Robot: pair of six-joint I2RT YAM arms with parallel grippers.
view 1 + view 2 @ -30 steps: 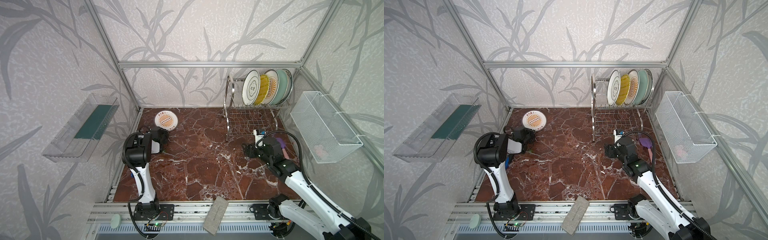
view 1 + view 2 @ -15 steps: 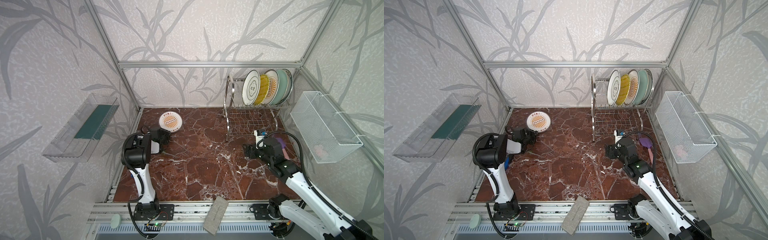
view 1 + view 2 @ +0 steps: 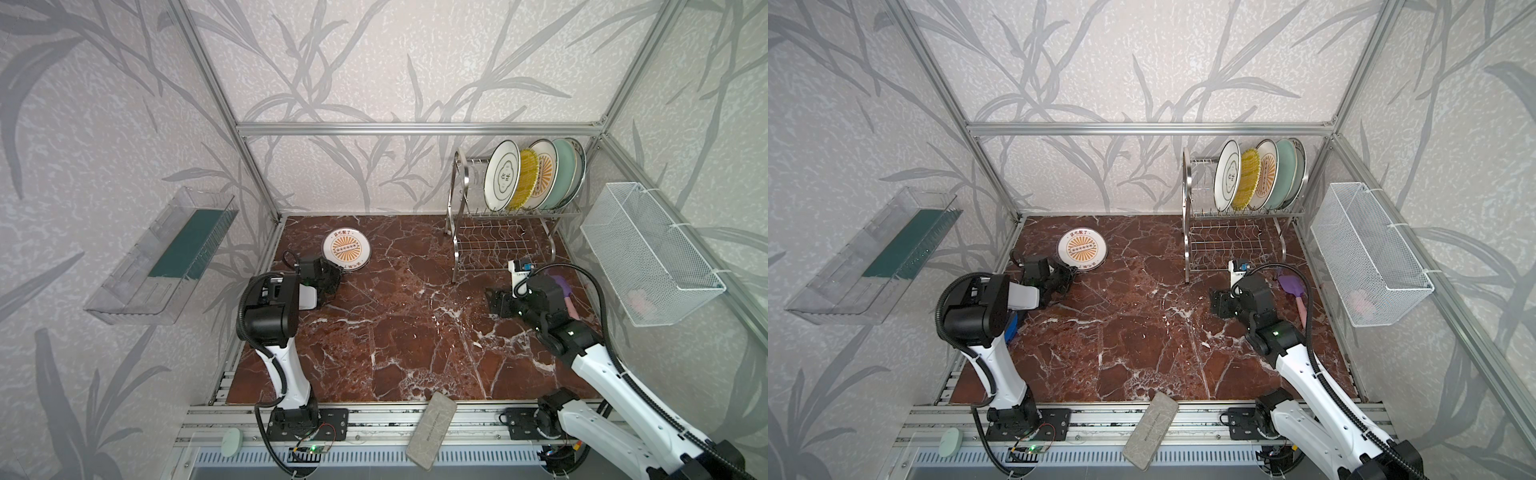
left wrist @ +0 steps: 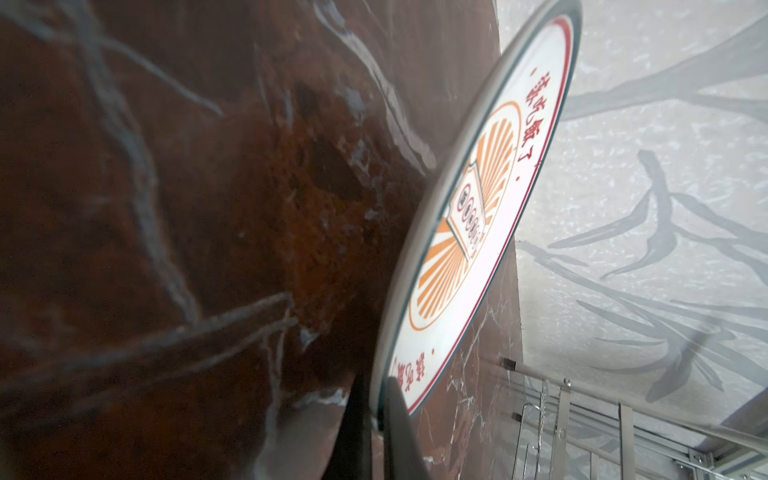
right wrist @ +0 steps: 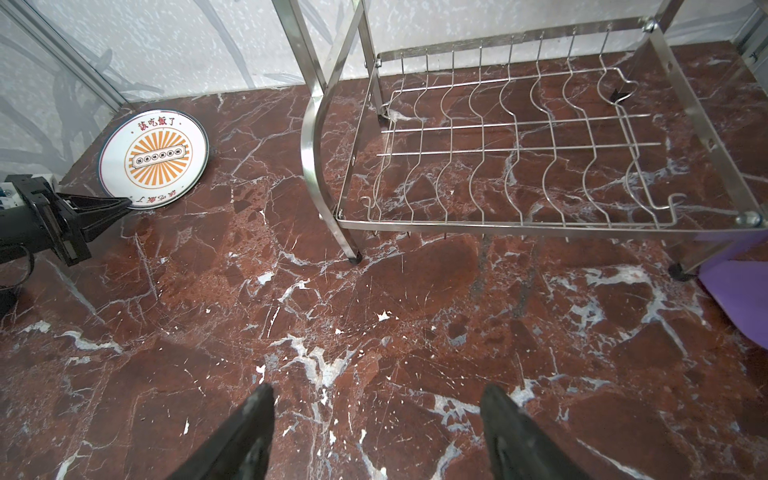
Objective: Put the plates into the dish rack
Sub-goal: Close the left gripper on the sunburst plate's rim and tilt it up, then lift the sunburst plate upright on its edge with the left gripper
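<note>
Marble table (image 3: 395, 324) carries dish rack (image 3: 454, 232) at back right; five plates (image 3: 536, 174) stand upright in its top tier; sunburst plate (image 3: 346, 248) sits back left, gripped edge seemingly tilted up; left gripper (image 4: 376, 399) pinches its rim; right gripper (image 5: 378, 392) hovers near rack, jaws spread, holding nothing.

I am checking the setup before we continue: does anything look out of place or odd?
One sunburst plate is outside the rack, far to its left, its near rim pinched in the jaws of the left gripper. A purple spatula lies beside the rack. Nothing looks spilled or broken.
</note>
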